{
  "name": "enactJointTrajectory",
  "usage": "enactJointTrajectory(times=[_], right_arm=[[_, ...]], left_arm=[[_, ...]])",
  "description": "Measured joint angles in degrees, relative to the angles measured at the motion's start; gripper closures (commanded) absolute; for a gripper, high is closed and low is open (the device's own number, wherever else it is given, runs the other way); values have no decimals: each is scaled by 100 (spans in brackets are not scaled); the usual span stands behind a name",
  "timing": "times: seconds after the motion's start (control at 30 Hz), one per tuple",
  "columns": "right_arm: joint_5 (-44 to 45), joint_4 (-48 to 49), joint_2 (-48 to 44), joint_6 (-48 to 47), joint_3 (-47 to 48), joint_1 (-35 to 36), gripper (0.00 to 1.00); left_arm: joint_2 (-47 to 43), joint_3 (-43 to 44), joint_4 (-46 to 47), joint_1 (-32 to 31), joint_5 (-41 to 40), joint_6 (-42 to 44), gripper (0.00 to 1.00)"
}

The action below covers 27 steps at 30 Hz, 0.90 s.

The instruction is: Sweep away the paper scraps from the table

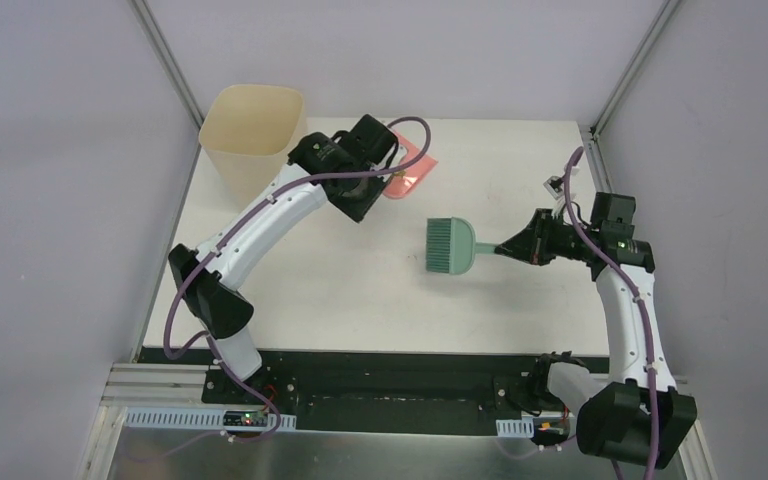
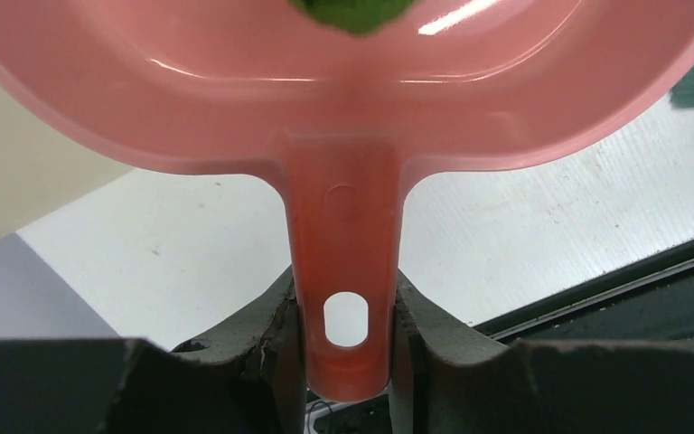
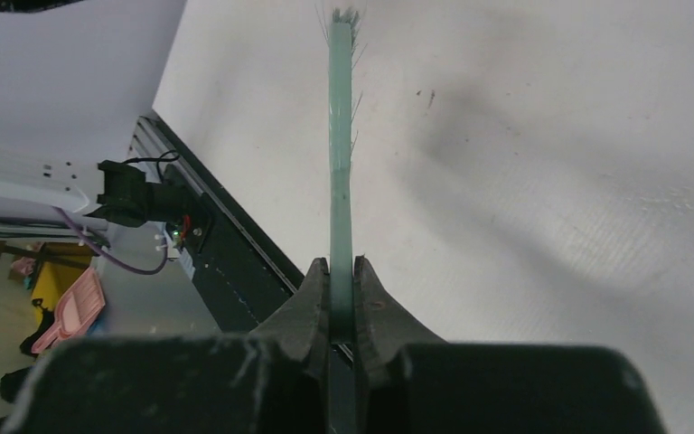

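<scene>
My left hand (image 2: 347, 312) clamps the dustpan (image 2: 343, 117), its green scrap (image 2: 352, 11) cut off at the upper edge; my right hand (image 3: 342, 289) pinches the brush (image 3: 340, 136) over the white worktop (image 3: 551, 181).

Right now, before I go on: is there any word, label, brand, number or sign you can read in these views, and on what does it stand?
No text can be read in any of the three views.
Pink dustpan: a faint raised mark on its handle, too faint to read as a letter or a number.
Teal brush: no print shows.
Cream bin: no print shows.
</scene>
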Motion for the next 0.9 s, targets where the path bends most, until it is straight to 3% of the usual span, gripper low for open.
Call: enactJointTrajectory(times=[0.33, 0.53, 0.9], right_arm=[[-693, 57, 341, -68, -131, -13, 100], [-671, -66, 245, -214, -142, -13, 100], [-588, -192, 260, -369, -149, -13, 100]], left_arm=[[-9, 1438, -841, 621, -315, -219, 87], [-31, 1458, -988, 1080, -520, -232, 88], [-525, 1176, -1073, 1711, -2092, -330, 87]])
